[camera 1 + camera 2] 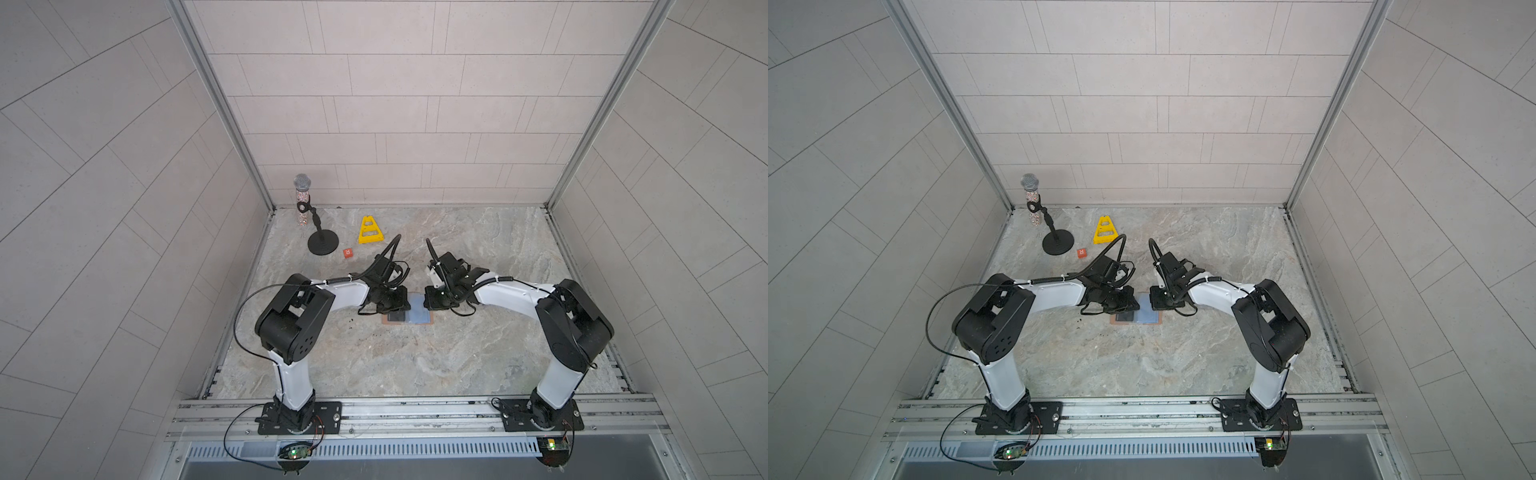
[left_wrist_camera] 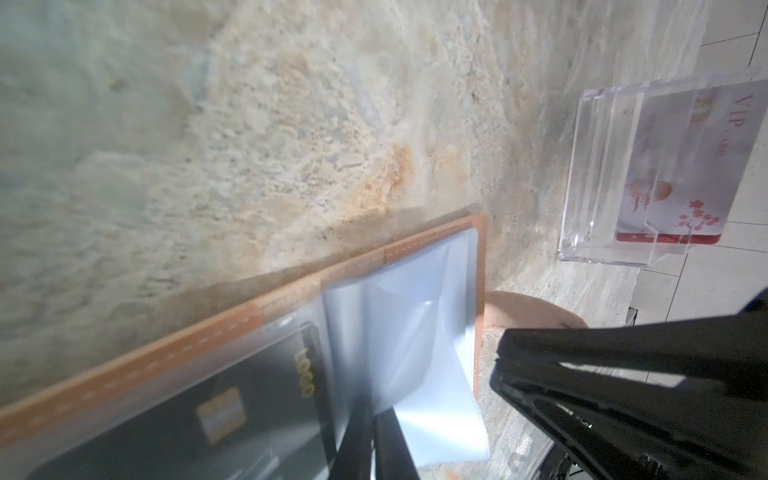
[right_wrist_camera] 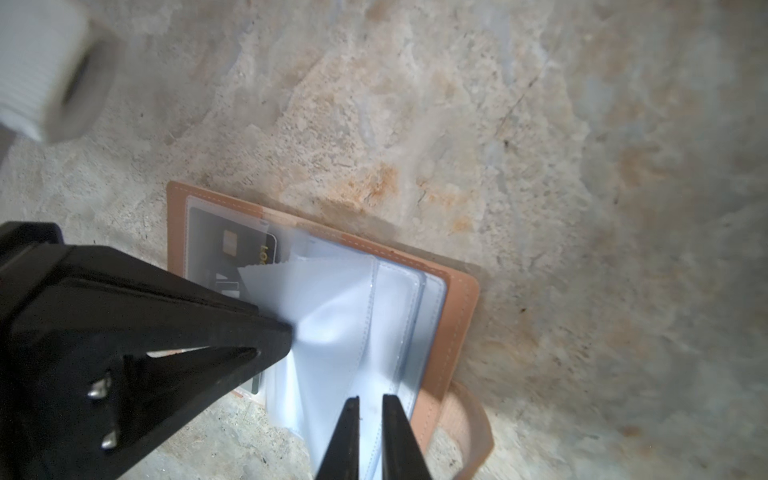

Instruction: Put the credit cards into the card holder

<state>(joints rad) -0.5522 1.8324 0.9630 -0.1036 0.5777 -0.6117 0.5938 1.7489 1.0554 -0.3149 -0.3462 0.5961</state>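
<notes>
One card seated; the sleeve-opening step is in hand.
At table centre I have the card holder [image 3: 455,316] lying open. At its 9 o'clock the left gripper [image 3: 286,332] is pinched tight on a clear sleeve [image 3: 332,299], raising it off the stack. The black card [image 3: 232,245] sits in the pocket on the holder's left half. At 3 o'clock the right gripper [image 3: 371,415] has its jaws all but closed at the stack's edge, and I cannot tell whether it grips a page. Past the snap tab, a clear box [image 2: 602,174] holds a pale VIP card [image 2: 685,166], seen only from the left wrist. My judgement is that a pocket is being spread. The next move calls for the right gripper to fetch that card and feed it edge-first into the held mouth.
</notes>
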